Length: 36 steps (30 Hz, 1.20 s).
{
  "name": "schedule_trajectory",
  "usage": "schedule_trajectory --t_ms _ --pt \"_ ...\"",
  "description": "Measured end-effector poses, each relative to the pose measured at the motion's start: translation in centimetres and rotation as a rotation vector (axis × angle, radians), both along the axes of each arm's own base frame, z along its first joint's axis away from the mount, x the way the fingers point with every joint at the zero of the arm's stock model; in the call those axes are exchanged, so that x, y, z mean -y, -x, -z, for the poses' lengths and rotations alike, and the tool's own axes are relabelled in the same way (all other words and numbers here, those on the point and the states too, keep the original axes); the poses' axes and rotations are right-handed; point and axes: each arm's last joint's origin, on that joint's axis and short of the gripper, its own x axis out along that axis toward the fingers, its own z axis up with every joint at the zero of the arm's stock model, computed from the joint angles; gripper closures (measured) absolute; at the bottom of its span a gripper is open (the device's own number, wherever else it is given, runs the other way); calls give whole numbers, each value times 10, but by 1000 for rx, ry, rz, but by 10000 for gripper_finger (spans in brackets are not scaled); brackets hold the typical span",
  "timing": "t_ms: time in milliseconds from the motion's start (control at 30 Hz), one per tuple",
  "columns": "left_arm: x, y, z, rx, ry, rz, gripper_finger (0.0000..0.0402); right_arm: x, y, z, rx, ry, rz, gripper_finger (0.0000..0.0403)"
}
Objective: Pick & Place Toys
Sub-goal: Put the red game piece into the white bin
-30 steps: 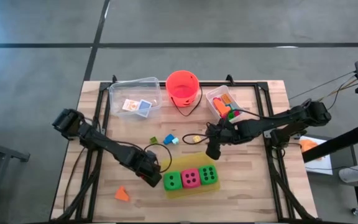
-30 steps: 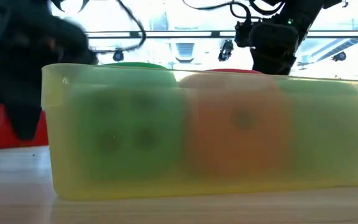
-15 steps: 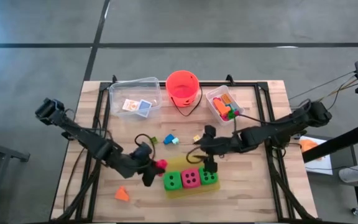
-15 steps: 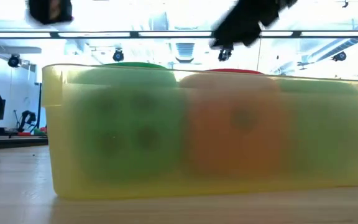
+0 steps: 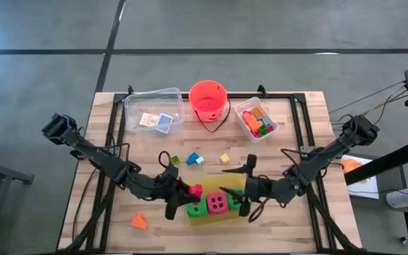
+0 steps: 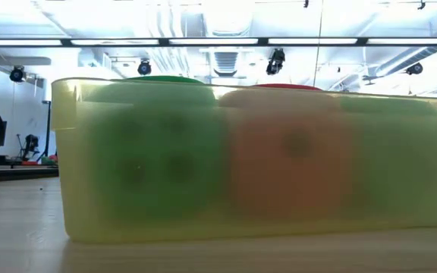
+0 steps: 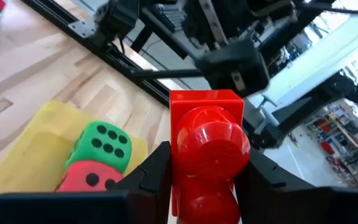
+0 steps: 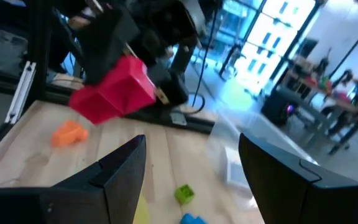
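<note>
Over the yellow tray [image 5: 222, 190], at its left end: left gripper [image 5: 183, 197] pinched on a red brick [image 5: 195, 191], held clear of the wood. Seen close in the left wrist view, red brick [image 7: 209, 149] clamped between both fingers [image 7: 156, 168], tray and dice below.

At the tray's right end: right gripper [image 5: 247, 201], fingers [image 8: 120, 171] spread wide, nothing between them, hovering high over the dice. Right green die partly hidden beneath it from above.

In the tray: left green die [image 5: 197, 207] and pink die [image 5: 217, 202], side by side; a six-dot green die [image 7: 101, 144] also visible from the left wrist.

Just beyond the tray, loose on the table: green piece [image 5: 176, 159], blue piece [image 5: 193, 159], pale teal piece, yellow piece [image 5: 224, 158]. Left of the tray, near the table edge: orange piece [image 5: 139, 221].

Far behind the tray: clear bin [image 5: 154, 112] with two cards [image 5: 155, 120], orange-red bucket [image 5: 209, 100], small tub [image 5: 256, 118] full of bricks.

Judged partway done: red brick in hand but not yet placed, five loose pieces left to collect.
</note>
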Motion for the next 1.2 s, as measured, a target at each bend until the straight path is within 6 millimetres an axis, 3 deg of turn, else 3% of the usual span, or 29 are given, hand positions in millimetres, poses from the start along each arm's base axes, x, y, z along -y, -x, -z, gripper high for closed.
schedule_trajectory --t_ms 567,700,1000,1200 --pt "-39 -22 -7 56 47 -1 287 5 -8 -3 33 53 16 152" --pt "-38 -23 -7 62 50 1 287 7 -9 -5 59 54 23 152" --pt "-37 -38 4 95 78 54 287 8 -29 10 32 135 55 152" --pt "-37 -39 3 97 77 99 287 4 -35 2 42 162 54 152"
